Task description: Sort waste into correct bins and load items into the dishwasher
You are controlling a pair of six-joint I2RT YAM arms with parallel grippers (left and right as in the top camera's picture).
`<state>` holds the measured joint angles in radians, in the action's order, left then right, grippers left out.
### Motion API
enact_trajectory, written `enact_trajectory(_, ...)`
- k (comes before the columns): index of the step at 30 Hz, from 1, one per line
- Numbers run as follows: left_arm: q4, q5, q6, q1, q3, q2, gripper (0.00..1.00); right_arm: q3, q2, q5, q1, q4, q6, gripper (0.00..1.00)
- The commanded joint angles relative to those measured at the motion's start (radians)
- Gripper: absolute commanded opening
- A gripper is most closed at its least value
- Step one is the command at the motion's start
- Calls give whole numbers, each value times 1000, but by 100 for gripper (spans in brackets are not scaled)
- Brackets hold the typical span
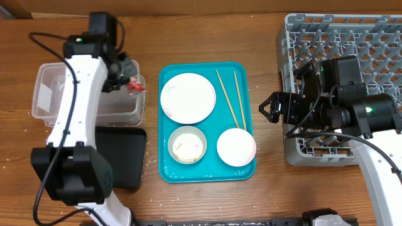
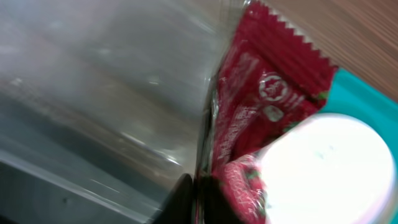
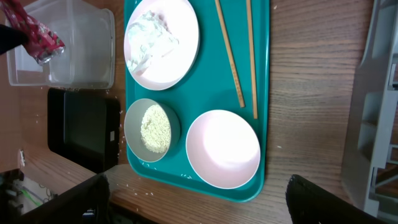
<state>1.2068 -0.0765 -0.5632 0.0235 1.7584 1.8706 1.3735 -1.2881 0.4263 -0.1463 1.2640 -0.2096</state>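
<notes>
One red wrapper [image 1: 135, 86] is pinched in the left gripper [image 1: 128, 83] above the right rim of the clear tub [image 1: 53, 78]. Light, thin and crinkly, it is judged best gripped mid-body. The right gripper [image 1: 271, 108] is spread open.

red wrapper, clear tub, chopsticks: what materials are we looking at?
red wrapper: probably thin glossy plastic film; crinkled, serrated edge.
clear tub: seemingly rigid transparent plastic; table shows through.
chopsticks: likely wood or bamboo; tan, matte.
</notes>
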Motion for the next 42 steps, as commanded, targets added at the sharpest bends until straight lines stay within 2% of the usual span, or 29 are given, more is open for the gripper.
enact_trajectory(1, -8, -94, -68, 20, -21, 66, 19, 1, -2, -6, -4, -2, -3, 92)
enact_trajectory(5, -30, 15, -120, 32, -19, 56, 41, 1, -2, -6, -4, 3, -3, 92)
enact_trajectory(8, -72, 134, -38, 6, -17, 48, 55, 1, -2, -6, -4, -3, -3, 92)
enact_trajectory(9, -92, 183, 51, -34, -18, 50, 63, 1, -2, -6, -4, -6, -3, 92)
enact_trajectory(14, -148, 166, 269, -169, -18, 88, 77, 1, -2, -7, -4, -6, -2, 93)
enact_trajectory(17, -180, 96, 311, -250, -18, 144, 89, 1, -2, -6, -4, -6, -3, 93)
enact_trajectory(20, -211, 66, 316, -301, -18, 236, 91, 1, -2, -6, -4, -6, -3, 93)
enact_trajectory(26, -229, 73, 255, -298, -18, 377, 87, 1, -3, -6, -4, -5, -3, 93)
enact_trajectory(28, -226, 133, 260, -290, -18, 399, 62, 1, -3, -6, -4, -5, -3, 93)
enact_trajectory(30, -214, 200, 280, -287, -13, 391, 29, 1, -3, -6, -4, -5, -3, 93)
enact_trajectory(32, -193, 230, 279, -286, 1, 374, 8, 1, -3, -6, -4, -5, -3, 93)
enact_trajectory(33, -172, 239, 279, -285, 16, 355, 4, 1, -3, -6, -4, -5, -3, 93)
enact_trajectory(38, -71, 204, 249, -259, 74, 229, 4, 1, -3, -6, -4, 3, -3, 93)
enact_trajectory(42, 6, 70, 179, -153, 90, 56, 4, 1, -3, -6, -4, 6, -3, 93)
